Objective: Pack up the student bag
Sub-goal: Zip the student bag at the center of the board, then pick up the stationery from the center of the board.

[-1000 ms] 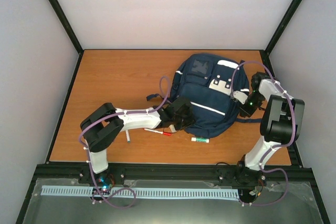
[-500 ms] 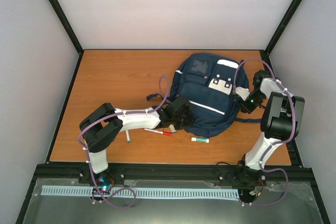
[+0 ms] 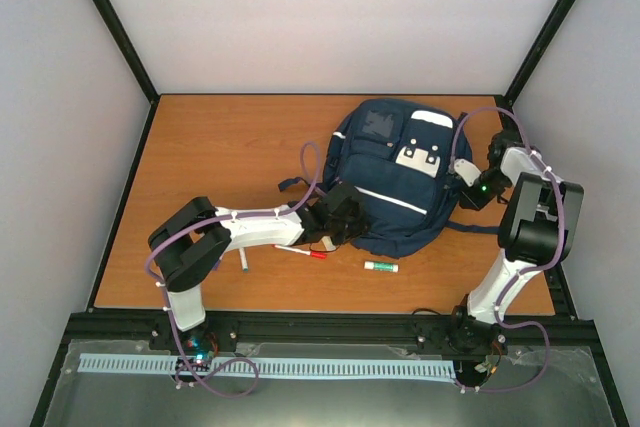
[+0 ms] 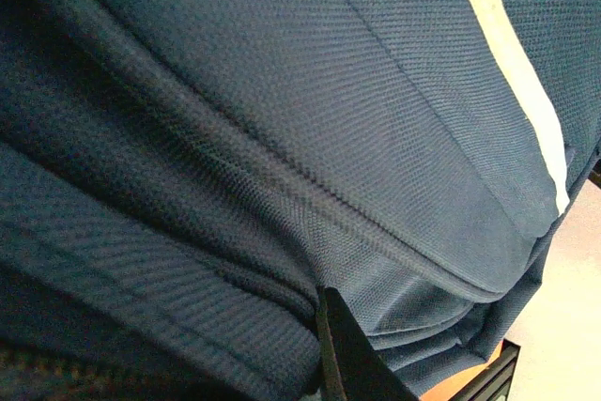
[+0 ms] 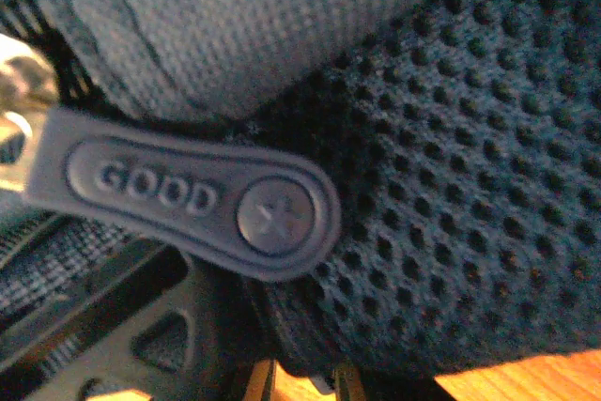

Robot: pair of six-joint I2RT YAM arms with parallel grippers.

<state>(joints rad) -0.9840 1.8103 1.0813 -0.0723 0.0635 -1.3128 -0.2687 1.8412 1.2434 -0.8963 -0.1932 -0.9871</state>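
The student bag [image 3: 395, 192], navy with a thin white stripe and white patches, lies on the right half of the wooden table. My left gripper [image 3: 343, 219] sits at its lower left edge. In the left wrist view navy fabric [image 4: 282, 91] fills the frame and folds in against one dark finger [image 4: 352, 363], so the jaws are shut on the cloth. My right gripper [image 3: 467, 187] presses against the bag's right side. Its camera shows dark mesh [image 5: 470, 138], a grey zipper pull [image 5: 188, 194] marked GOOD and a black buckle [image 5: 122, 335]. Its fingers barely show.
A white glue stick with a green cap [image 3: 381, 266] lies in front of the bag. A red marker [image 3: 302, 252] and a white pen [image 3: 243, 262] lie by the left forearm. A dark strap [image 3: 291, 184] trails off the bag's left side. The black frame post [image 3: 505, 107] stands close behind the right arm.
The bag has slid a little toward the back, away from the glue stick. My right gripper moved back with it. The left gripper stayed shut at the bag's edge.
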